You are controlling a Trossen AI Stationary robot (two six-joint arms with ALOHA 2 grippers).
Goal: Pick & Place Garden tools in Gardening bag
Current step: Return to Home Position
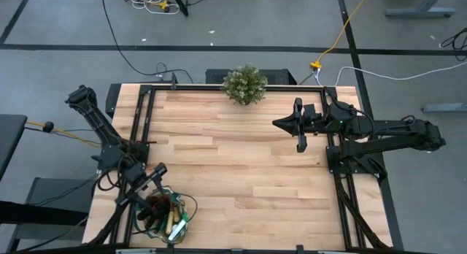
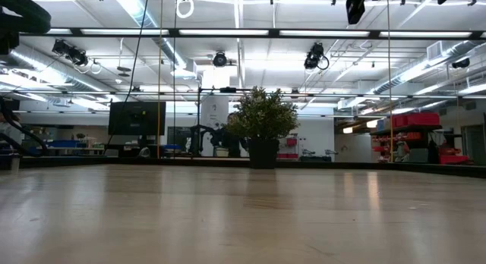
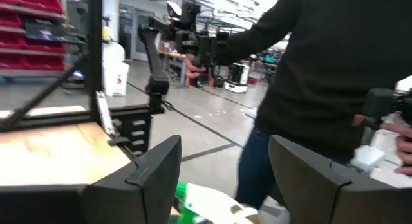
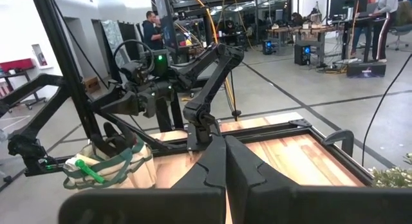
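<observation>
The gardening bag (image 1: pixel 191 209), tan with green trim, stands at the table's near left corner; the right wrist view shows it too (image 4: pixel 129 166). Inside it lie garden tools: a dark glove (image 1: pixel 157 206), a wooden handle (image 1: pixel 169 221) and a green-and-white hand tool (image 3: pixel 203 205). My left gripper (image 1: pixel 159 170) hangs open just above the bag's far rim, with nothing between its fingers (image 3: pixel 154 172). My right gripper (image 1: pixel 277 123) is shut and empty, raised level over the table's far right part.
A bushy potted plant (image 1: pixel 244 84) stands at the middle of the table's far edge. The bare wooden top (image 1: pixel 241 166) lies between the arms. A person in dark clothes (image 3: pixel 335 76) stands close beyond the table's near left corner.
</observation>
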